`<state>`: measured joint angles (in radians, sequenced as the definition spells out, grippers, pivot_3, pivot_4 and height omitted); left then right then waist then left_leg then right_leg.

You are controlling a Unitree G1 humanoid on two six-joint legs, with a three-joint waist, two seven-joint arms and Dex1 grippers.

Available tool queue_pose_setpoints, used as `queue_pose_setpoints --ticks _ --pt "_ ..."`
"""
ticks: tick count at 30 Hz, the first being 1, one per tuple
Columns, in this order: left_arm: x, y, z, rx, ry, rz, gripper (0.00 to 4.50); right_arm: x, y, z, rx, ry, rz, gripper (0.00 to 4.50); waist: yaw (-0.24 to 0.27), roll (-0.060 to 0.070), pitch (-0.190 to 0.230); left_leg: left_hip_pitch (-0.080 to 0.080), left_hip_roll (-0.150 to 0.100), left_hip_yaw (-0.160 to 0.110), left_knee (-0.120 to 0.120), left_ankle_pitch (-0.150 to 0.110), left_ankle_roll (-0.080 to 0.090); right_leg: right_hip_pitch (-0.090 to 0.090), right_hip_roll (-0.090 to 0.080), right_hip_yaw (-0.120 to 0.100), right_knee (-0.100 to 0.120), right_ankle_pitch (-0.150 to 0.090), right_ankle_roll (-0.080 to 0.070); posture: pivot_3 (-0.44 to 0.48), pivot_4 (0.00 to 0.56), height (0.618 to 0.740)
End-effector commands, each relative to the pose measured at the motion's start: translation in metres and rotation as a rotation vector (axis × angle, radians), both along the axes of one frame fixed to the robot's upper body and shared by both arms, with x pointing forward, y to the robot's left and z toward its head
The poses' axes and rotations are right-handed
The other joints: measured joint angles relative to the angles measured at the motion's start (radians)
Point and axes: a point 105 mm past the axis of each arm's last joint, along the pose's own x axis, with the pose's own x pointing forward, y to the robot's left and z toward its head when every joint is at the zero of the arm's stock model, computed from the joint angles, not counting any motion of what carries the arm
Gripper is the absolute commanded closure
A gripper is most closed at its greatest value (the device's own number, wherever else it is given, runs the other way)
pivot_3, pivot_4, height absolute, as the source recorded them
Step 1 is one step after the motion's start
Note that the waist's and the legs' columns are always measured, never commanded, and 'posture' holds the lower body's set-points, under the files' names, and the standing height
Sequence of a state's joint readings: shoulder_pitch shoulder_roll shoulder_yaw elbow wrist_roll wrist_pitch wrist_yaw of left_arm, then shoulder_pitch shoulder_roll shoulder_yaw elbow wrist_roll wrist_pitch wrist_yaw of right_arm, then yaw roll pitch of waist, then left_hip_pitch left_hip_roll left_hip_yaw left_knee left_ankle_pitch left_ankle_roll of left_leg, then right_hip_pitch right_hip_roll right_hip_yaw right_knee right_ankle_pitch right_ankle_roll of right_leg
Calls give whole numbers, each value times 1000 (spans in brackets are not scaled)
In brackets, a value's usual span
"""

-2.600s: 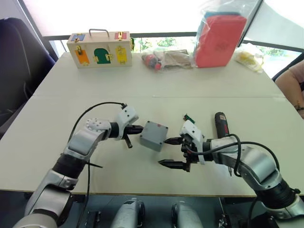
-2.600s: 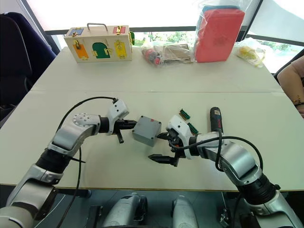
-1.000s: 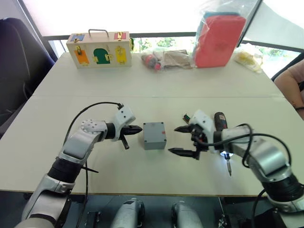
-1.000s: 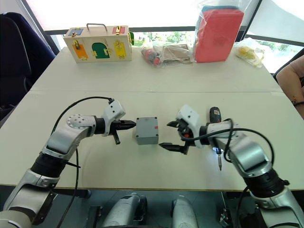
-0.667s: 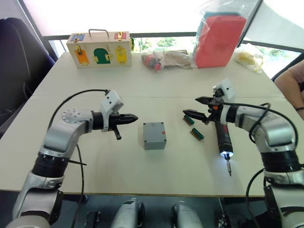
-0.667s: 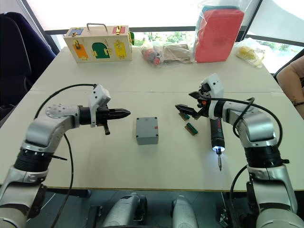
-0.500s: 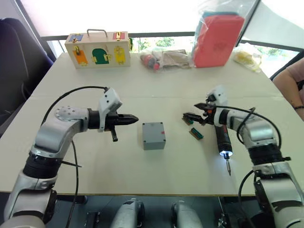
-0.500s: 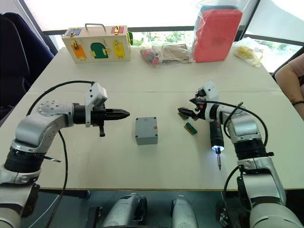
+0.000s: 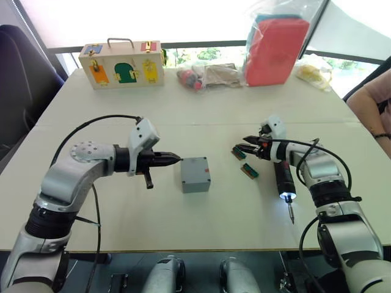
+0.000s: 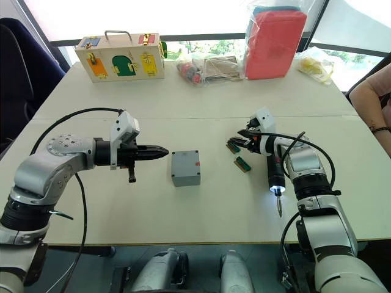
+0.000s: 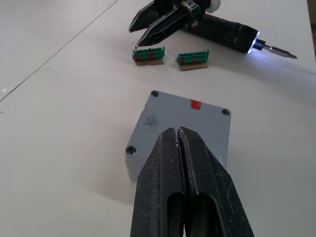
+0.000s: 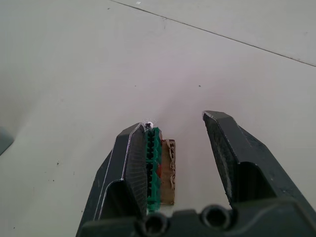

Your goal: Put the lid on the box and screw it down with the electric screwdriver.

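The grey box (image 9: 195,179) stands on the table's middle with the lid (image 11: 187,114) lying on top, its red mark toward the right. My left gripper (image 9: 177,159) is shut and empty, its tips just left of the box and a little apart from it. The electric screwdriver (image 9: 282,176) lies to the right, its tip light on and its bit pointing at the near edge. My right gripper (image 9: 247,146) is open, low over the table left of the screwdriver's rear end, with a green-and-brown strip (image 12: 159,168) between its fingers, close to one finger.
A second green strip (image 9: 251,171) lies between box and screwdriver. At the back stand a wooden latch box (image 9: 120,63), a bag of small items (image 9: 204,75), a red pack in plastic (image 9: 276,43) and a yellow bag (image 9: 314,70). A person's arm (image 9: 372,104) is at the right edge.
The box was held tilted between both grippers, then came to rest flat. My right gripper swung right to the green strip. My left gripper drew back, then returned near the box.
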<state>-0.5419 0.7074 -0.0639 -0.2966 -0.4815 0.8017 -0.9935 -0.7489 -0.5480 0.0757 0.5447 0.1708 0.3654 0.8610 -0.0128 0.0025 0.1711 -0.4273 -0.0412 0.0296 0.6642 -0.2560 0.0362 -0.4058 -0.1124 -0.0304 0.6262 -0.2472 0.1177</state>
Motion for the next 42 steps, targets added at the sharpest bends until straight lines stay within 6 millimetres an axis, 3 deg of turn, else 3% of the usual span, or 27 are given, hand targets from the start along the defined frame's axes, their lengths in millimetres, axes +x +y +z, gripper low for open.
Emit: queue_pose_setpoints --ticks 1,12,18,26,36,39,42 --pt "-3 -1 6 -2 -29 -11 4500 1 8 9 6 -43 22 2474 1 0 0 0 0 0 0 0 0 0 0 0 0 0 0 0 150 740" --pt "-3 -2 5 -3 -25 -11 4500 1 12 6 -4 -41 29 2474 1 0 0 0 0 0 0 0 0 0 0 0 0 0 0 0 150 740" --pt "-3 -2 3 -7 -21 -6 4500 4 15 5 -9 -45 28 4418 1 0 0 0 0 0 0 0 0 0 0 0 0 0 0 0 150 740" --pt "-3 -1 1 -7 -15 0 4500 2 17 7 -8 -54 45 4418 1 0 0 0 0 0 0 0 0 0 0 0 0 0 0 0 150 740" --pt "-3 2 -2 -10 -2 3 4500 -3 11 45 10 -163 72 4418 1 0 0 0 0 0 0 0 0 0 0 0 0 0 0 0 150 740" --pt "-1 6 -4 -5 5 11 4500 -14 25 60 60 -184 142 4418 1 0 0 0 0 0 0 0 0 0 0 0 0 0 0 0 150 740" --pt "-4 14 -7 10 22 13 4500 -36 50 62 105 -161 267 4418 0 0 0 0 0 0 0 0 0 0 0 0 1 0 0 0 150 740"
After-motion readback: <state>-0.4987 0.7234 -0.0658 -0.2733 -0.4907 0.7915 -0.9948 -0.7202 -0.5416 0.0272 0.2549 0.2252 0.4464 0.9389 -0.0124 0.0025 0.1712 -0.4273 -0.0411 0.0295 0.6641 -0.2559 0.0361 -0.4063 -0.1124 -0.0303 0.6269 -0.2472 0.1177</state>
